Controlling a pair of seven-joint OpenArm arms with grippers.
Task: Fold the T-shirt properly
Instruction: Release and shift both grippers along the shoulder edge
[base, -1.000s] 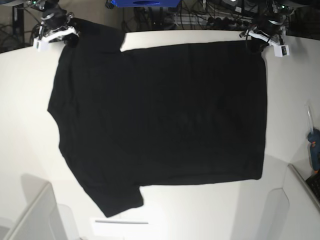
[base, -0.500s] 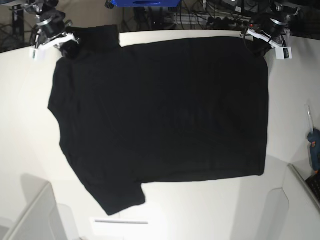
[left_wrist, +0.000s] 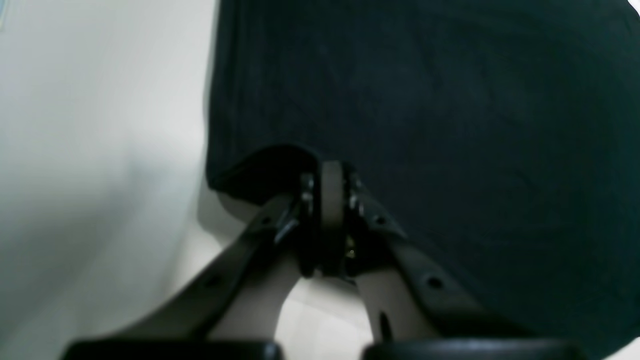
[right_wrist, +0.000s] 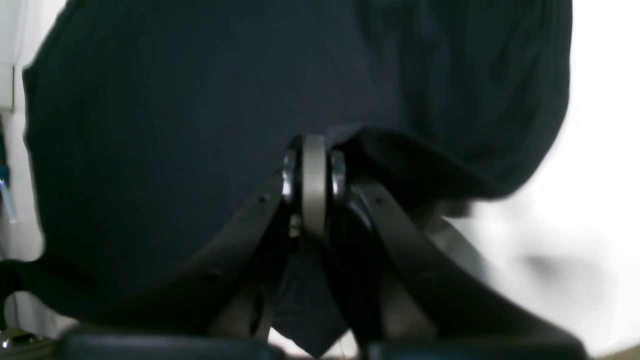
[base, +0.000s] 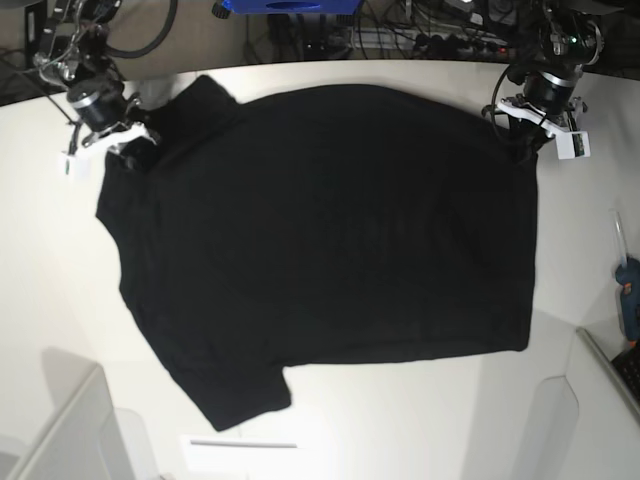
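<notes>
Change: in the base view both arms have come down the frame from the far counter edge toward the middle, dragging the upper edge of the T-shirt with them; the sleeve at upper left still sticks out away from the shirt's body, and the upper edge bows instead of running straight.
Left gripper: upper right of the base view; its jaws are closed on the hem corner of the T-shirt. In the left wrist view the cloth bunches into a small hump right at the jaw tips.
Right gripper: upper left of the base view; jaws closed on the shoulder area by the sleeve. In the right wrist view a fold of cloth is drawn up against the jaw tips.
T-shirt position: spread plain side up over the middle of the white counter, collar end toward the left of the frame, hem toward the right, the other sleeve sticking out at lower left.
Meaning for the task: judging from both pinched corners heading toward the near edge, the first lengthwise fold looks to be starting; the held edge has barely crossed the body, so most of the fold remains.
Risk: the cloth sags between the two grips, so the folded edge could land crooked.
Nearby: a blue tool at the right edge, well apart from the shirt.
</notes>
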